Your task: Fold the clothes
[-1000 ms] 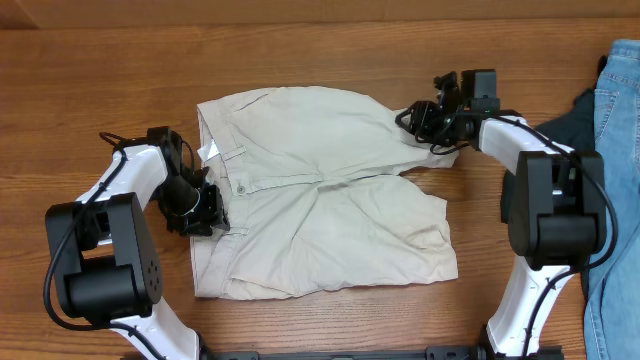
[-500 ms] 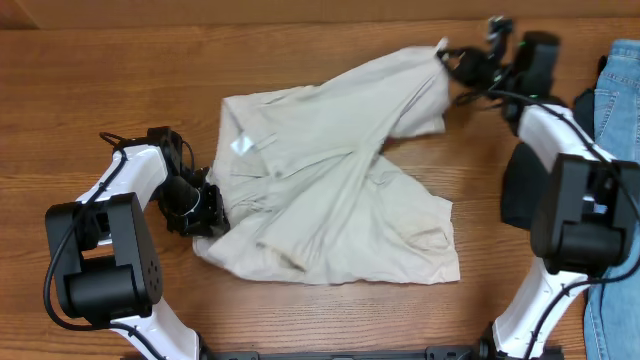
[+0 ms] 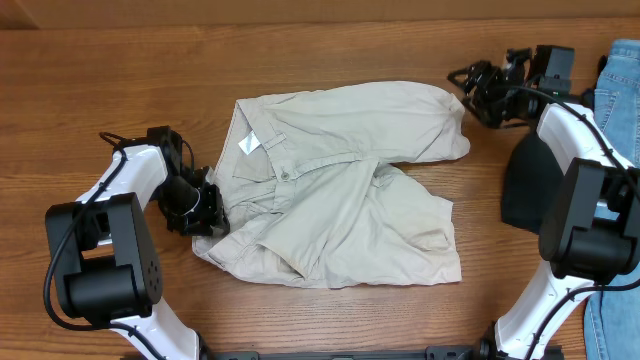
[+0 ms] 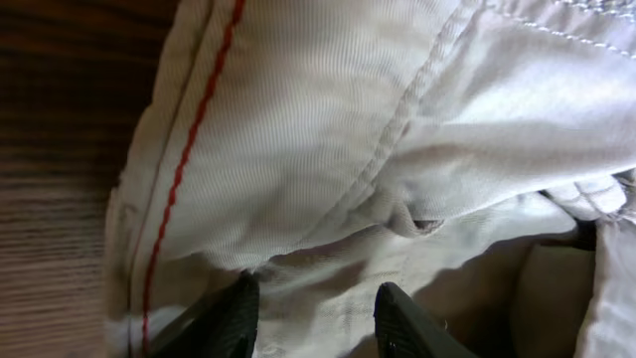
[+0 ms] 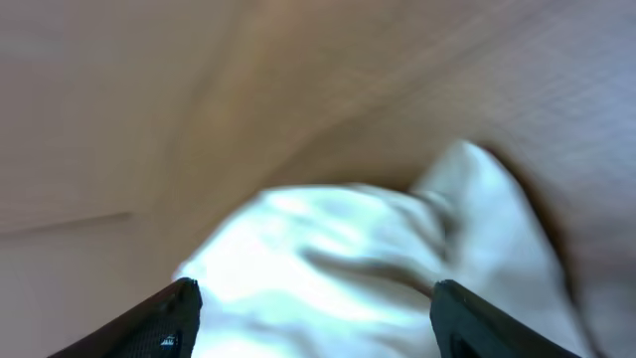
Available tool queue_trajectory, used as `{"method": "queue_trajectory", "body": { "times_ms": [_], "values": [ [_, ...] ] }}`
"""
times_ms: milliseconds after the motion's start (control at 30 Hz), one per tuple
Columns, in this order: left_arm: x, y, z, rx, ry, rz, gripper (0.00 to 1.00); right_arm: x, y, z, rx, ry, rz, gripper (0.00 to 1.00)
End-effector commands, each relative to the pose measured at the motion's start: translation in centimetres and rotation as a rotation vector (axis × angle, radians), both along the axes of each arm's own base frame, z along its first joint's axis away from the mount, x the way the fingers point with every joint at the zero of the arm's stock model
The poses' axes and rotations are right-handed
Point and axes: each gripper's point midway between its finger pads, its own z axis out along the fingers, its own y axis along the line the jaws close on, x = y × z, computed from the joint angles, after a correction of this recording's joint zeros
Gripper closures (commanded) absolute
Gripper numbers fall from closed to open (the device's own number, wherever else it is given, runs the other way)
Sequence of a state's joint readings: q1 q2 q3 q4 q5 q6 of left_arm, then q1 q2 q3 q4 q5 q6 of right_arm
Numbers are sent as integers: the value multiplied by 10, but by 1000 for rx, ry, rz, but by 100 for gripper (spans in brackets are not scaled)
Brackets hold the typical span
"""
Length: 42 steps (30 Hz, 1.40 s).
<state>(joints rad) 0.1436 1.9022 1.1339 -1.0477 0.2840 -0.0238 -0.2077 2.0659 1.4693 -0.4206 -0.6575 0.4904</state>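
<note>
Shorts: cream, lying rumpled at the middle of the worktop, waistband toward its left edge, white tag showing.
Left gripper: part open, resting on the shorts' fabric at their left side.
Right gripper: fingers spread wide, holding nothing, just beside the far leg's hem.
Right edge: blue jeans, dark garment.

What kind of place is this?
Probably a robotics lab bench: a white-and-black left robot arm and a matching right robot arm stand at a brown wooden table, with crumpled beige cotton shorts between them.
</note>
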Motion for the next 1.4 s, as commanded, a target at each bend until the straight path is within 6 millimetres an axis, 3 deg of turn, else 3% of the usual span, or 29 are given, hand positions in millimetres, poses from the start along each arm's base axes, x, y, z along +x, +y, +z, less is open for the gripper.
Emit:
{"method": "queue_trajectory", "body": {
  "times_ms": [0,33,167,333,400,533,700,867,1133,1267,1367],
  "values": [
    [4,4,-1,22,-17,-6,67,-3,-13,3,-134,-19,17,23],
    [16,0,6,-11,-57,-18,72,-9,-10,-1,-124,9,27,22],
    [58,-19,38,-151,-218,-61,64,-15,0,3,-101,-23,110,15],
    [119,-37,81,-265,-477,-107,41,-20,12,20,35,-75,181,14],
    [137,-43,86,-263,-542,-104,40,-26,20,27,85,-97,230,15],
    [155,-65,78,-275,-577,-104,45,-38,23,21,118,-27,230,15],
    [153,-108,45,-299,-519,-171,48,-54,35,26,177,-25,302,15],
    [136,-134,5,-302,-404,-213,59,-63,37,23,188,14,313,15],
    [134,-124,-1,-255,-374,-195,62,-65,37,22,188,24,311,15],
    [141,-116,3,-252,-393,-174,68,-64,36,21,182,26,309,15],
    [136,-107,3,-219,-362,-187,62,-66,36,20,181,34,307,15]
  ]
}}
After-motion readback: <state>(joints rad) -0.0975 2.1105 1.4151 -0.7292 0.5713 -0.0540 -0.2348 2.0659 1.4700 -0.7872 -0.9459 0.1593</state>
